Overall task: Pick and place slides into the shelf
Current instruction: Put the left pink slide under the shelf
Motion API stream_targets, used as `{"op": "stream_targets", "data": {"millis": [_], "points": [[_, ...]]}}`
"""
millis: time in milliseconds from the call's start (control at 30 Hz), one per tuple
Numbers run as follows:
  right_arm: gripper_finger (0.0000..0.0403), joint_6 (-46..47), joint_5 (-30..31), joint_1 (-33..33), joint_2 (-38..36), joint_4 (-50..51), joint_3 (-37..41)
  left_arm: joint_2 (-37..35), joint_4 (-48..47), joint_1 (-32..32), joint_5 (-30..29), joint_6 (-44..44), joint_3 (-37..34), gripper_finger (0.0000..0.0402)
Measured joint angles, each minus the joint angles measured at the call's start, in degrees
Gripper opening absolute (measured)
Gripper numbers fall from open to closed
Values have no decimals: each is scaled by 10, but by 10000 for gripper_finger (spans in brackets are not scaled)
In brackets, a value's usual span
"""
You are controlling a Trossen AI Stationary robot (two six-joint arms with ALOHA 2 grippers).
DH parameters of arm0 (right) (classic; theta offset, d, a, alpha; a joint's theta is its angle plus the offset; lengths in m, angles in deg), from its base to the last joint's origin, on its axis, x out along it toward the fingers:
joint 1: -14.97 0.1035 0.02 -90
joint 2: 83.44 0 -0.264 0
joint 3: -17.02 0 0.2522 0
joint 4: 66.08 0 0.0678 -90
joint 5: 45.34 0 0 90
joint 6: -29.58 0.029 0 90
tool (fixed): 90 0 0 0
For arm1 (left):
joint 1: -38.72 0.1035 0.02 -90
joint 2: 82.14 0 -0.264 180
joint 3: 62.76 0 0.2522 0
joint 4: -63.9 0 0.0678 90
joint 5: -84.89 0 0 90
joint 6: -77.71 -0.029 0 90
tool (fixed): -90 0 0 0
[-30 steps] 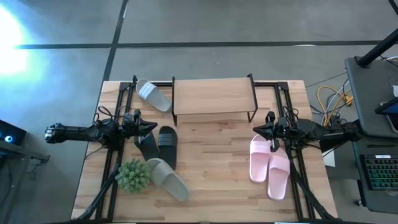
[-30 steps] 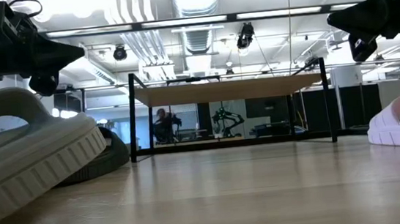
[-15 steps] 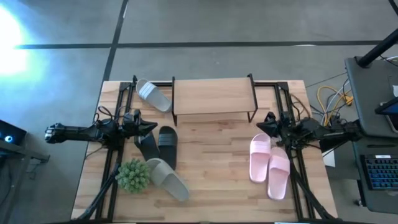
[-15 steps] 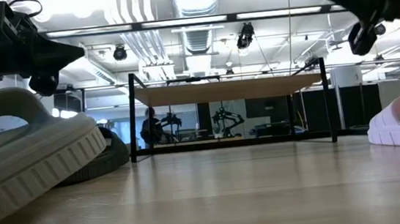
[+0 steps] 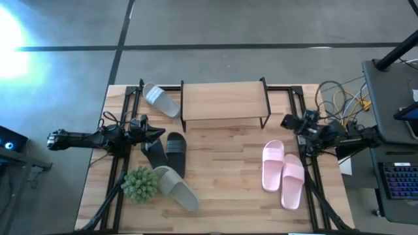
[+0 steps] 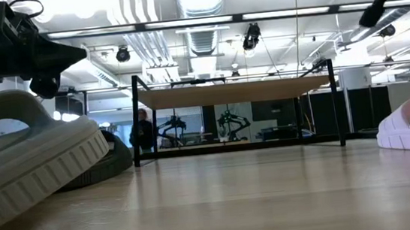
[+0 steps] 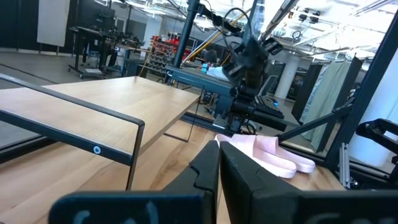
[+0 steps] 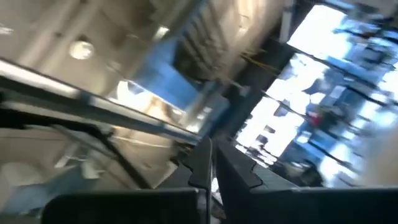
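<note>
The shelf (image 5: 223, 103) stands on its thin black legs at the far middle of the table. A white slide (image 5: 160, 99) lies to its left. Two black slides (image 5: 166, 151) and a grey slide (image 5: 176, 188) lie sole-down at the near left, and two pink slides (image 5: 283, 173) lie side by side at the near right. My left gripper (image 5: 160, 134) is shut and level just above the black slides, holding nothing. My right gripper (image 5: 285, 121) is shut and tipped upward, above the table's right side, beyond the pink slides.
A green spiky plant ball (image 5: 140, 184) sits at the near left corner, beside the grey slide. Bare wood lies between the black and pink slides. Black frame rails (image 5: 305, 176) run along both table sides. Off the right edge are cables and a keyboard (image 5: 400, 183).
My right gripper has risen and drawn back toward the table's far right, away from the pink slides. It has tipped its fingers upward and rolled about its own axis, staying shut. The slides and the shelf lie as before.
</note>
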Motion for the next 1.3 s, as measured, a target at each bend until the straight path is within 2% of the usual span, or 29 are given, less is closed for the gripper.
{"op": "stream_targets", "data": {"millis": [200, 267, 400, 533, 633, 767, 1000, 1100, 1200, 1300], "points": [[13, -21, -77, 0, 41, -122, 0, 1, 0, 0, 0, 0, 0, 0], [13, -21, -93, 0, 62, -127, -13, 2, 0, 0, 0, 0, 0, 0], [13, -46, -171, 0, 133, -127, -66, 2, 0, 0, 0, 0, 0, 0], [13, -65, -170, 0, 229, -115, -145, 2, 0, 0, 0, 0, 0, 0], [13, -120, -142, 0, 293, -83, -203, 2, 0, 0, 0, 0, 0, 0], [13, -177, -48, 0, 338, 15, -276, 2, 0, 0, 0, 0, 0, 0], [13, -186, 120, 0, 346, 345, -406, 2, 0, 0, 0, 0, 0, 0], [13, -177, 129, 0, 356, 377, -446, 2, 0, 0, 0, 0, 0, 0], [13, -199, 94, 0, 373, 390, -470, 2, 2, 0, 0, 0, 0, 0], [13, -221, 97, 0, 393, 481, -504, 2, 0, 0, 0, 0, 0, 0]]}}
